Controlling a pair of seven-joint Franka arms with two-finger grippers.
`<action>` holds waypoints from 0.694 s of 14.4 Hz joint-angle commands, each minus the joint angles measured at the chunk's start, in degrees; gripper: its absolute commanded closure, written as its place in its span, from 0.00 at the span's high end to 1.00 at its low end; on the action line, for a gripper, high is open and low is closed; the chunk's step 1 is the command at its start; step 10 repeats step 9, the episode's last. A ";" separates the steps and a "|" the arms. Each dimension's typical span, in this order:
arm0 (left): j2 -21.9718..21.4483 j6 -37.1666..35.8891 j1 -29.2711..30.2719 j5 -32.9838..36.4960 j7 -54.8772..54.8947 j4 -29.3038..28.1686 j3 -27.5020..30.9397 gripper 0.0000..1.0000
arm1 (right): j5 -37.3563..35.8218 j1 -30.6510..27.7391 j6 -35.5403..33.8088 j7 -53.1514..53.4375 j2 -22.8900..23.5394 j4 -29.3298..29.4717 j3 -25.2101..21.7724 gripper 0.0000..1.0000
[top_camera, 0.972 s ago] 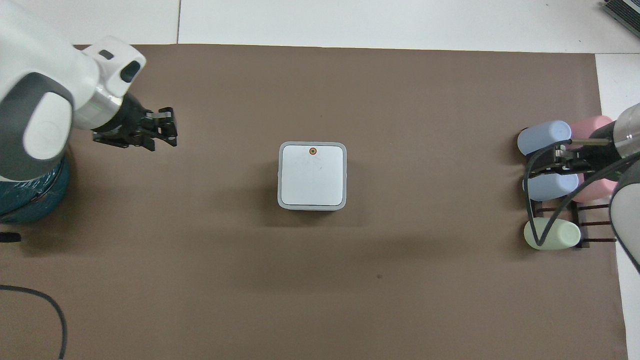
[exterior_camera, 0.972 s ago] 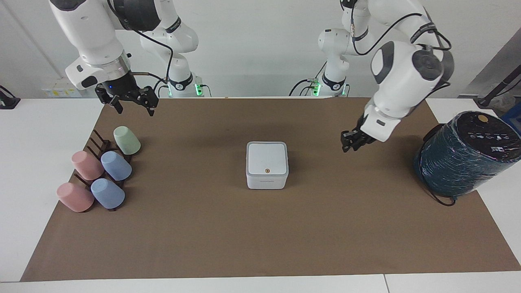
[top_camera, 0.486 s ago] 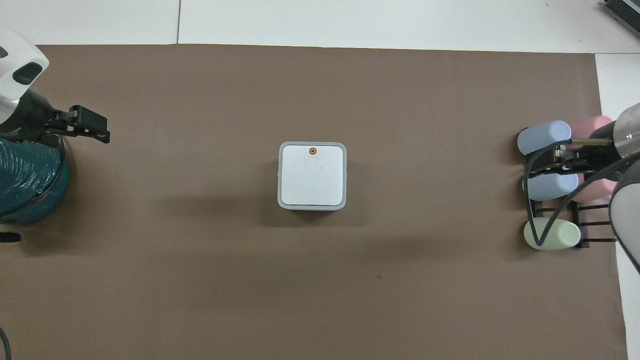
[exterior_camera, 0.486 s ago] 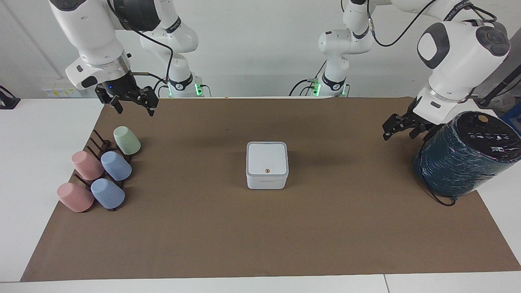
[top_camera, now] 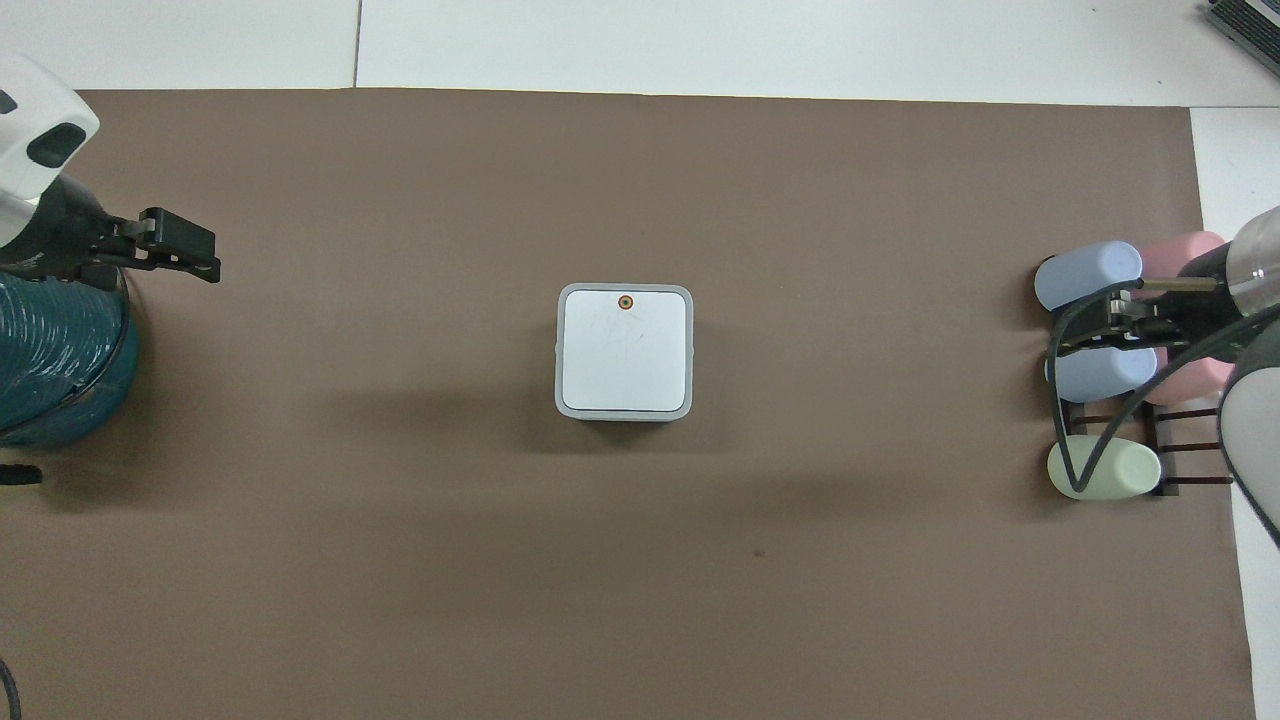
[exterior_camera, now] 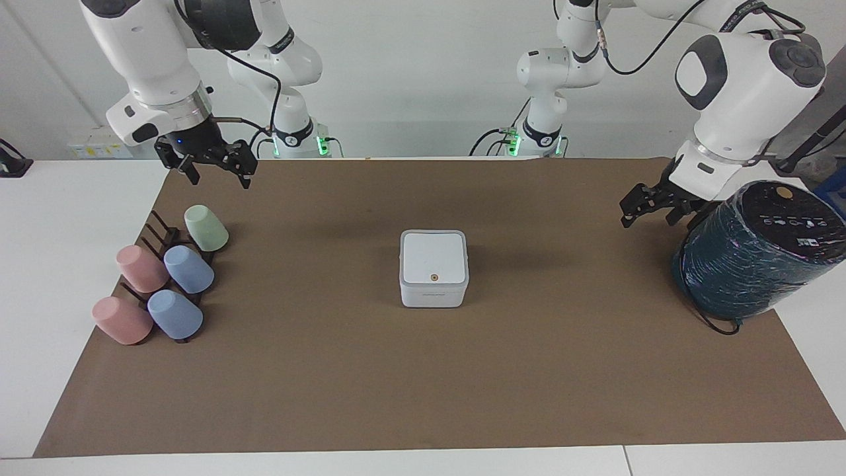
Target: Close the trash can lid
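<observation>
Nearest the robots, the right gripper (exterior_camera: 213, 166) hangs empty with fingers spread over the mat's edge above the rack of cups (exterior_camera: 158, 277), and the left gripper (exterior_camera: 651, 205), also spread and holding nothing, hangs beside the dark teal cylinder (exterior_camera: 753, 254). Farther out, mid-mat, the trash can (exterior_camera: 433, 291) stands alone. Its lid (exterior_camera: 433, 256) lies flat and shut, nothing around it.

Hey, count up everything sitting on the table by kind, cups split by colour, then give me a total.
Pink cups: 2
Blue cups: 2
Green cup: 1
Cup rack: 1
White trash can, lid shut: 1
Dark teal cylinder: 1
Total: 8
</observation>
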 commanded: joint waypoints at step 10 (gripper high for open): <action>-1.94 1.14 -0.85 3.25 3.96 -1.23 -0.15 1.00 | 0.94 -0.49 0.36 -1.44 -1.24 -1.37 0.05 1.00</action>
